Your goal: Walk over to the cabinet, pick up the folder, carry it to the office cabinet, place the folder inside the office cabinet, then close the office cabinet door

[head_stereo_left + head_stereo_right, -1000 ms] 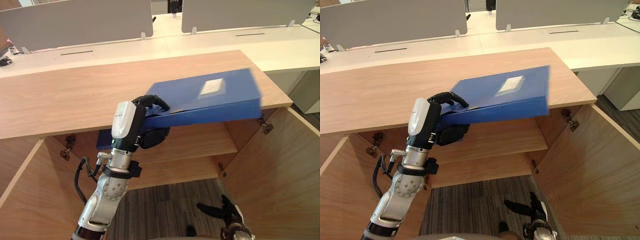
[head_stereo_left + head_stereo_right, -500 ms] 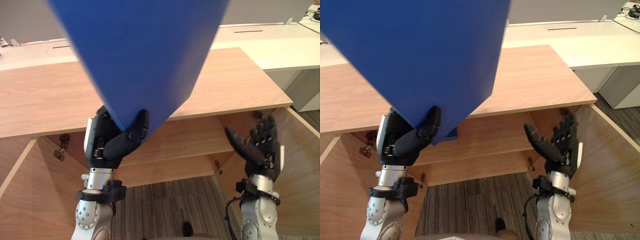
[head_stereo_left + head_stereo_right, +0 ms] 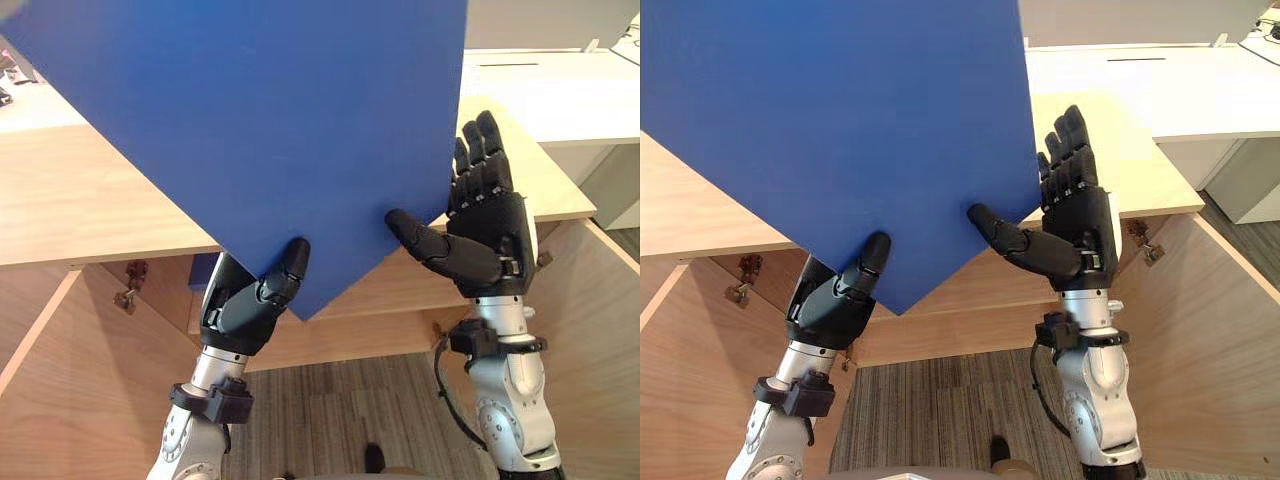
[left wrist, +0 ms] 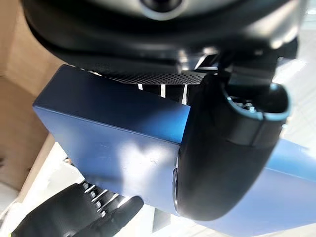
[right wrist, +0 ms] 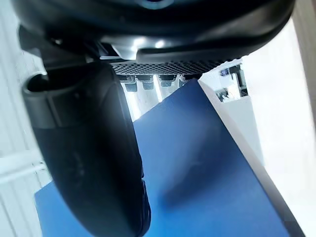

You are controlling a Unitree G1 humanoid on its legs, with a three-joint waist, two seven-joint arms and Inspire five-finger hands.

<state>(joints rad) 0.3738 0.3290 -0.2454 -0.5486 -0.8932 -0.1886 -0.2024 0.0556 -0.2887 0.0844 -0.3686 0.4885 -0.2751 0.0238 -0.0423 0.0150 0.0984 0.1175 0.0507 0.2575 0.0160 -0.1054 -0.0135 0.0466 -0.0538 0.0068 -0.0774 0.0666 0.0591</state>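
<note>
The left hand in the left eye view is clamped on the blue folder: its thumb lies on the near face and its fingers are tucked behind the board. The folder rises above this hand, tipped onto one corner, which hangs just beside the thumb. The right hand stands on the far side of that corner with its fingers straight and upright along the folder's side edge and its thumb tip resting on the face. It braces the folder more than it grasps it. Below and behind both hands is the wooden cabinet, open, with one door swung out beyond the right hand.

The right eye view shows the same hold, with the corner hanging between the two thumbs.

In the left wrist view the thumb wraps over the folder's thick edge, and the right hand shows past it.

In the right wrist view the thumb lies flat on the blue face, with the fingers extended behind it.

The folder looks stiff and boxy, probably light, with a smooth cover that could slide under the pads. Held this low it will tend to swing. A firmer hold would be on both sloping lower edges or on the thick spine.
</note>
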